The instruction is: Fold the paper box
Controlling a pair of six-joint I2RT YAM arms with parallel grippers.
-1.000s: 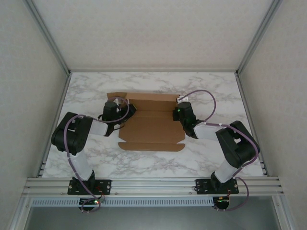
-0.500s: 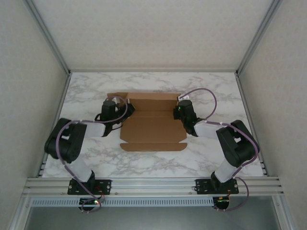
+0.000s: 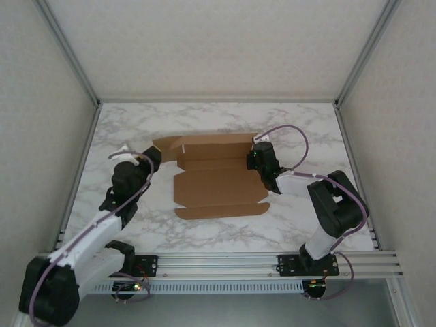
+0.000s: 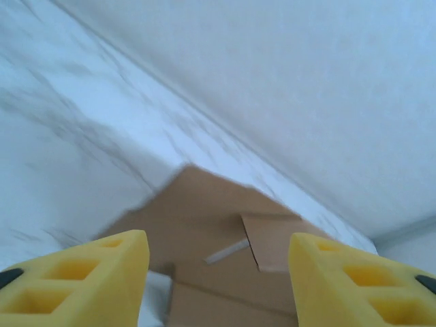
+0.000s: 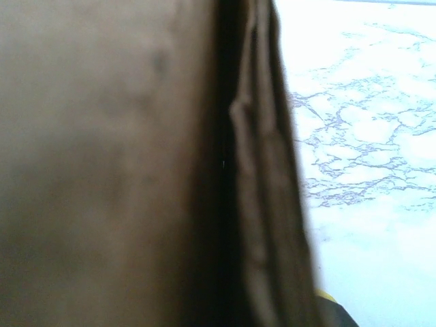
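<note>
In the top view, the aluminium rail (image 3: 218, 261) runs across the bottom of the frame and carries both arm bases. From the lower left corner the left arm (image 3: 88, 238) stretches diagonally up over the marble tabletop (image 3: 306, 129). The left gripper (image 3: 150, 158) sits left of centre, just beside the upper left corner of the paper box (image 3: 218, 185). In the left wrist view its yellow fingers (image 4: 102, 272) stand released and wide apart in the two bottom corners, with nothing between them. Beyond them the box's corner (image 4: 204, 218) lies on the pale tabletop (image 4: 54, 129); one small flap there has a lighter strip beside it.

The box is plain brown cardboard, spread mostly flat at the centre of the top view. A long flap runs along its lower edge and creased panels lie toward the top.

The right arm (image 3: 334, 204) rises from the lower right and bends back toward the centre. The right gripper (image 3: 256, 161) is at the box's right edge, in its upper half. In the right wrist view, cardboard (image 5: 102, 170) covers the left and middle of the frame and a doubled fold stands upright down the centre. One yellow fingertip (image 5: 330, 310) peeks out at the bottom just right of it, so the fingers are clenched on that fold. Veined marble (image 5: 368, 136) shows at right.

Pale walls close the top of the overhead frame.
</note>
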